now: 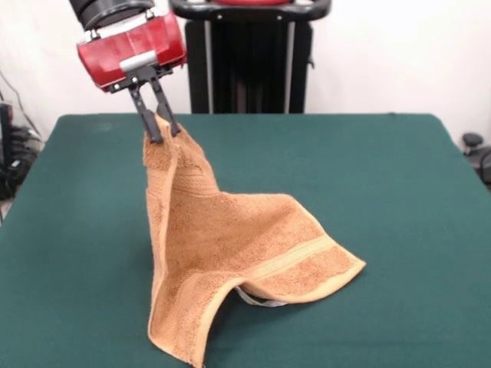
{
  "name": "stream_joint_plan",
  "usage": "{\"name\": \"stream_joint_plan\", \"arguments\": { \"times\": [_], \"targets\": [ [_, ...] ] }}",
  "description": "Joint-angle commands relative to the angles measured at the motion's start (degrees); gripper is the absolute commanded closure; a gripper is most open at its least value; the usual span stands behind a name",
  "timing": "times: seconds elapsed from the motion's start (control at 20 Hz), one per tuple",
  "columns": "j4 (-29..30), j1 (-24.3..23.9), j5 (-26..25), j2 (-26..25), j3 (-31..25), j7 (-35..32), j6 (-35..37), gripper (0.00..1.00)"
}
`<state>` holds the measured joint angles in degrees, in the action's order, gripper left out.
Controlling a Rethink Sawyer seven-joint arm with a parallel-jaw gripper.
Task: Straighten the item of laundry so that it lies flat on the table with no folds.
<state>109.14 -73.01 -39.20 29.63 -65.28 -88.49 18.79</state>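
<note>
Orange-tan towel (230, 245) hangs pinched by its corner, lower edge on table (383, 176).

1. The small square orange-tan terry-cloth towel (222, 245) is one warm tan all over, with a smoother woven band running across it near its lower edge, slightly paler than the pile.
2. A small white tag (257, 299) shows under the towel's lower edge.
3. The large rectangular table (383, 184) has a plain dark green felt-like top.
4. The hand (163, 130) has black fingers under a glossy red housing with a silver-grey plate.
5. The pedestal (249, 57) behind is black, against a plain white wall.
</note>
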Motion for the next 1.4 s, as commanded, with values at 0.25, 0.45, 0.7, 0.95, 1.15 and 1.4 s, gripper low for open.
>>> {"name": "stream_joint_plan", "arguments": {
  "times": [0.25,0.45,0.7,0.95,1.15,1.4],
  "targets": [
    [1.0,-1.8,-3.6,-11.7,3.0,5.9,1.3,1.00],
    [0.2,-2.8,-4.0,-13.3,3.0,6.7,2.4,1.00],
    [-0.4,-5.0,-5.2,-16.8,3.1,9.0,3.4,1.00],
    [-1.0,-8.1,-4.7,-19.4,2.0,12.7,6.9,1.00],
    [-2.5,-9.3,-4.8,-21.1,2.9,14.1,8.4,1.00],
    [-4.7,-11.5,-4.8,-25.6,3.2,18.4,11.1,1.00]
  ]
}}
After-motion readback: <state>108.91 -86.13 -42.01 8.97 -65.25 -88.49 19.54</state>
